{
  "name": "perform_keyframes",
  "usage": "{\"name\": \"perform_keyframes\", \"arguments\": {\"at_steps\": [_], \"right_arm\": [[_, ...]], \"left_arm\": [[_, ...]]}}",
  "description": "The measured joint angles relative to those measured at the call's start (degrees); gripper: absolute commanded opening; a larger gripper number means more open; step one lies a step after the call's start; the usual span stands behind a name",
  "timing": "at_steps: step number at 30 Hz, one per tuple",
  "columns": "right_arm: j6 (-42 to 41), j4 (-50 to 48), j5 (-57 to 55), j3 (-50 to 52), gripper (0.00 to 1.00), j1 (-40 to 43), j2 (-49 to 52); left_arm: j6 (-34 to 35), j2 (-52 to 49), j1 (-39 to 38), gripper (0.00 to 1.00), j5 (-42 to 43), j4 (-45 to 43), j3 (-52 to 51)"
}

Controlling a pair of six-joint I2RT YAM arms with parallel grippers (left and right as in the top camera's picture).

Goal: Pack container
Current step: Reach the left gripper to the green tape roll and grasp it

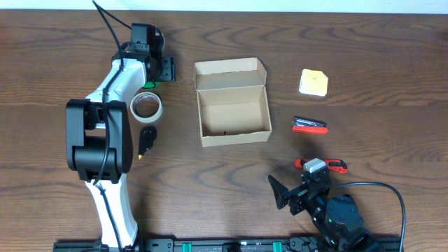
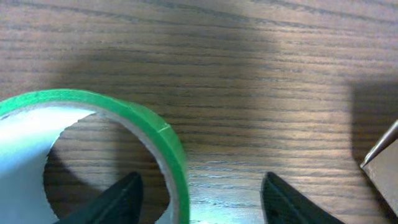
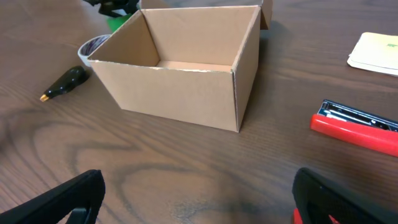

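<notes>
While open-topped, container (image 1: pixel 236 138) rim exposed.

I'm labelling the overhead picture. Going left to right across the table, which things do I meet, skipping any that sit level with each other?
white tape roll → container → red-and-black tool

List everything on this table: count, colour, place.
cardboard box: 1, tan, centre, lid open
green tape roll: 1, green, left of box
pale tape roll: 1, whitish, left of box
black tool: 1, gold tip, below pale roll
note pad: 1, pale yellow, right of box
red-black tool: 1, right of box
red-white tool: 1, front right
table: 1, dark wood
left end effector: open, astride green roll's rim
right end effector: open, facing box
</notes>
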State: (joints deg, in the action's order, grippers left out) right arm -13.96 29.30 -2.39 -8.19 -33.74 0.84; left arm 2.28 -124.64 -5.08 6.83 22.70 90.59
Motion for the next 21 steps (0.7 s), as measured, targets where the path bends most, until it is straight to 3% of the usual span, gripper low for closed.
{"name": "perform_keyframes", "arguments": {"at_steps": [6,13,21], "right_arm": [[0.0,0.0,0.0,0.0,0.99,0.0,0.0],[0.0,0.0,0.0,0.0,0.99,0.0,0.0],[0.0,0.0,0.0,0.0,0.99,0.0,0.0]], "left_arm": [[-0.6,0.0,-0.4,0.42,-1.7,0.0,0.0],[-0.7,0.0,-0.4,0.17,-4.1,0.6,0.0],[-0.8,0.0,-0.4,0.05,-4.8,2.7,1.0]]}}
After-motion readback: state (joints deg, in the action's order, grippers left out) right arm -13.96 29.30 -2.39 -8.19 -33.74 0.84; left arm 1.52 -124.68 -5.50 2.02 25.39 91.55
